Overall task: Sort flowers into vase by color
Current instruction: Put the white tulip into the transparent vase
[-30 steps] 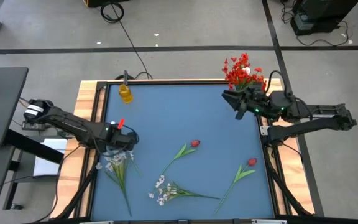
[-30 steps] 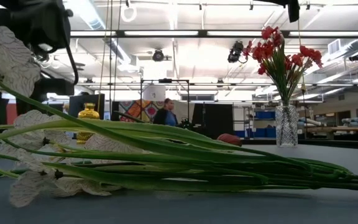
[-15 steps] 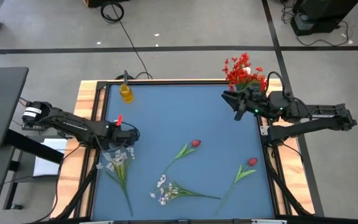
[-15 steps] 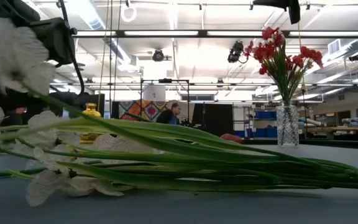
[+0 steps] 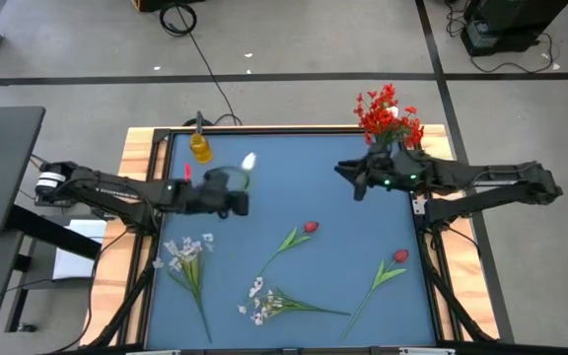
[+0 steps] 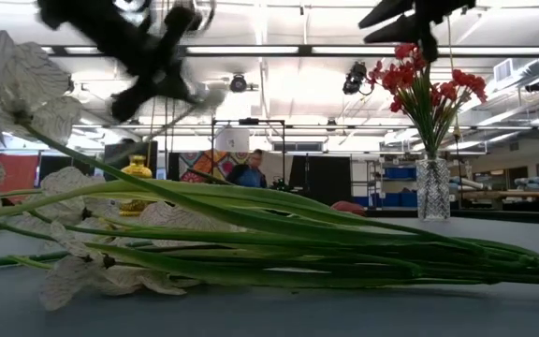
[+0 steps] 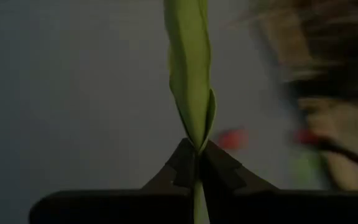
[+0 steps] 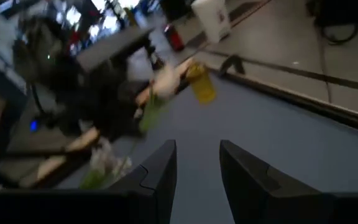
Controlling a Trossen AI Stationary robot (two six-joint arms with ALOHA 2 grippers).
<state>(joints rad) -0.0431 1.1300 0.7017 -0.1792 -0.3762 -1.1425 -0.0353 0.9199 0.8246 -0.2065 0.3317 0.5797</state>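
My left gripper [image 5: 237, 204] hangs above the table's left half, shut on a white tulip whose blossom [image 5: 248, 161] stands up toward the far edge. Its green leaf [image 7: 190, 62] shows in the upper middle of the left wrist view. My right gripper [image 5: 348, 176] is open and holds nothing, in the air left of the clear vase [image 6: 431, 187], which holds red flowers [image 5: 388, 116]. A yellow vase [image 5: 200, 148] stands at the far left. Two red buds [image 5: 309, 227] [image 5: 399, 256] and two white sprays [image 5: 185, 251] [image 5: 264, 301] lie flat on the blue mat. My left gripper pinches the white tulip's thin green stalk [image 7: 197, 155] between its two fingers, just where the leaf springs from it. The fingers lie across the stalk. The tulip is lifted clear of the table, its stalk arching away from the fingers to the blossom [image 6: 215, 94].
The blue mat [image 5: 294, 168] has bare room in its far middle, between the two vases. A black frame [image 5: 136, 158] borders it. In the low view the white spray's stalks [image 6: 279, 234] fill the foreground, and a person [image 6: 251, 173] shows far behind the table.
My left gripper has shut on the white tulip's stalk beside the left white spray, risen and swung toward the table's middle and far edge; the tulip is now lifted clear. My right gripper has moved away from the clear vase, toward the table's left, still open.
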